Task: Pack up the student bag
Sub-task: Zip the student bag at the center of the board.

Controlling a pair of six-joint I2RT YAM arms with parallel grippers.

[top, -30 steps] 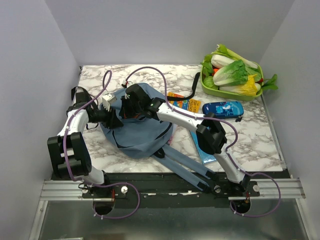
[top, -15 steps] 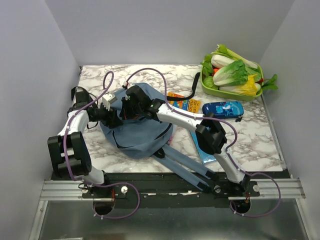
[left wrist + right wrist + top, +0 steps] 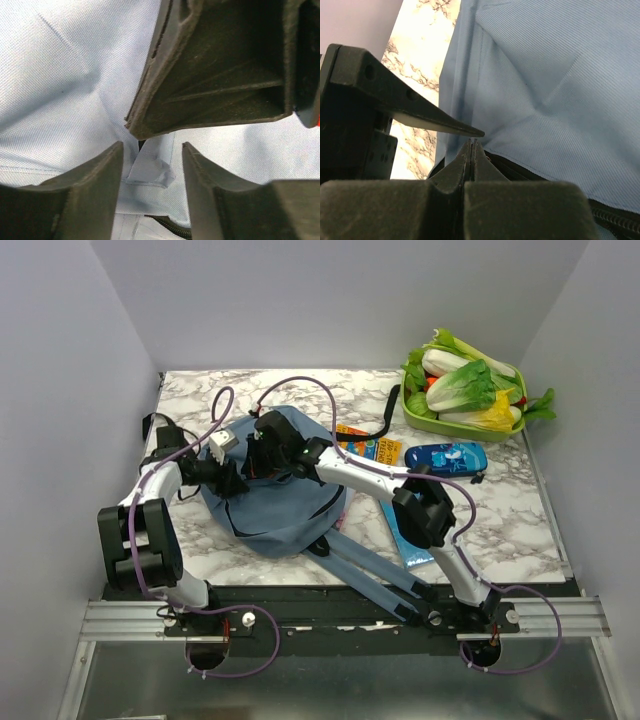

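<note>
The student bag [image 3: 280, 505], dusty blue, lies flat at the table's centre-left with its straps [image 3: 375, 575] trailing toward the arm bases. Both grippers meet at its upper left edge. My left gripper [image 3: 233, 480] is open. In the left wrist view its fingers [image 3: 85, 200] stand apart around a small fabric tab [image 3: 150, 169] without touching it, and the black zipper [image 3: 172, 229] runs just below. My right gripper [image 3: 258, 455] is shut, its tips [image 3: 471, 149] pressed together at the bag's zipper edge [image 3: 530, 172]. Whether they pinch anything is hidden.
A green tray [image 3: 415, 418] of leafy vegetables stands at the back right. A blue pencil case [image 3: 447, 456], an orange book [image 3: 368, 446] and a blue book [image 3: 405, 540] lie right of the bag. A black strap [image 3: 389, 415] curls near the tray.
My left gripper's jaws have spread wider and it has shifted slightly at the bag's edge. The right gripper has stayed shut in place.
</note>
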